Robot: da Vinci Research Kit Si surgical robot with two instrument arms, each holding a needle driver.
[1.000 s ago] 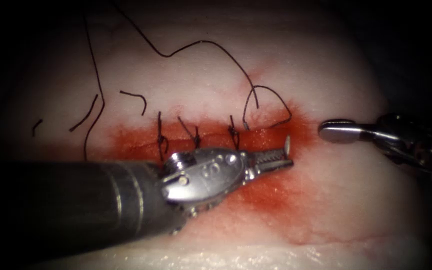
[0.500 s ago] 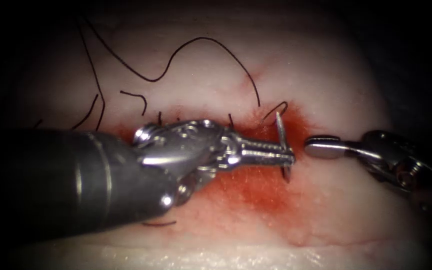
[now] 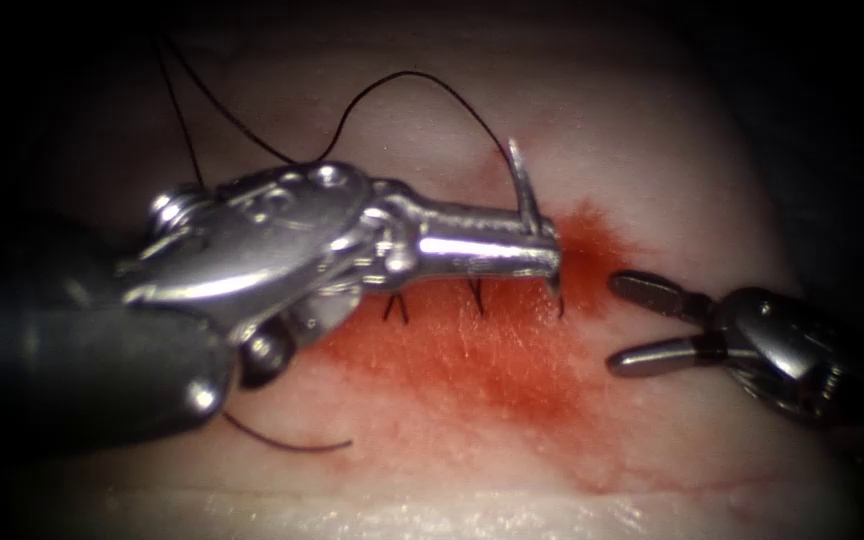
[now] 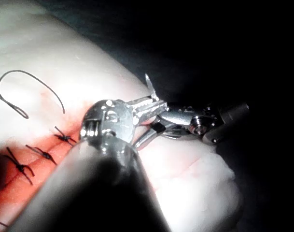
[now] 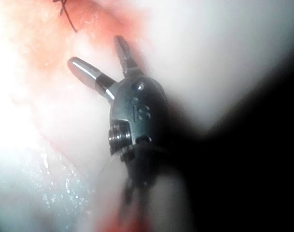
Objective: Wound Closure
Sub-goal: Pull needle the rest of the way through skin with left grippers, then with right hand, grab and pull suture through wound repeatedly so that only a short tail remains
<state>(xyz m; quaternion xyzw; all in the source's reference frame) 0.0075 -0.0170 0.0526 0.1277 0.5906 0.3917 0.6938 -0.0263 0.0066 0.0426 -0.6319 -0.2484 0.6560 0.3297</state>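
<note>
Since a second ago my left tool (image 3: pixel 550 250) has risen from low against the red-stained cut to a higher spot over its right end, and the needle (image 3: pixel 530 205) has come up with it. My left jaws are pressed together on the needle partway along its curve, near their tips; one end stands up above the jaws and the other end shows just below them, close over the tissue (image 3: pixel 712 180). I cannot tell whether that lower end touches the surface. In the left wrist view the needle (image 4: pixel 150 88) pokes up beyond my left tool (image 4: pixel 154 107), clear of the tissue (image 4: pixel 50 58).

My right tool (image 3: pixel 624 322) has shifted too: half a second ago its jaws were together, now they are spread, holding nothing, just right of the cut's right end. The right wrist view shows the same right tool (image 5: pixel 101 58) with jaws apart above the pale tissue (image 5: pixel 224 48).

Thread (image 3: pixel 402 90) runs in a loop across the tissue behind my left tool. Tied stitches (image 3: pixel 397 308) cross the cut (image 3: pixel 472 340) under the left jaws, amid red fluid (image 3: pixel 512 370). A cut thread end (image 3: pixel 287 440) lies near the tissue's front edge.
</note>
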